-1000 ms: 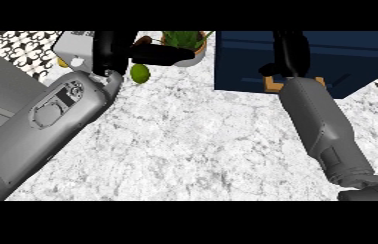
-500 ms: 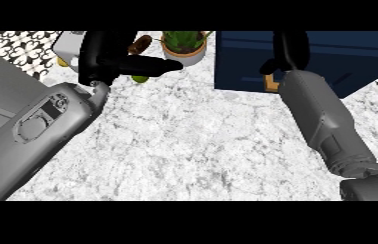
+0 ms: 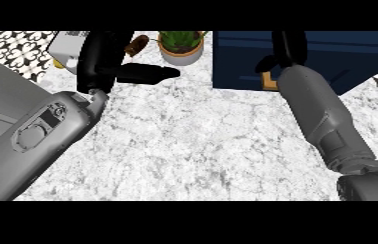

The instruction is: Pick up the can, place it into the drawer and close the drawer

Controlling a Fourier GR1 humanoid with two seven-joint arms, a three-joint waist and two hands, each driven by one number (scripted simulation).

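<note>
Top centre, the pot (image 3: 181, 56) holds a green plant (image 3: 179, 38). Upper right, right hand (image 3: 289, 45) over the navy drawer (image 3: 345, 53), grip impossible to tell, contents hidden. Upper left, left hand (image 3: 103, 58) spread, holding nothing.

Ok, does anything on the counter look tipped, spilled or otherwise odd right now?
Nothing stands out. The potted plant stands upright at the back, the counter shows no spill, and the navy drawer looks intact.

The only view is from the robot's head, close above the marble counter (image 3: 199, 138), looking steeply down and forward. Both forearms enter from the lower edge. The left hand (image 3: 103, 58) and right hand (image 3: 286, 48) reach the view's top edge.
</note>
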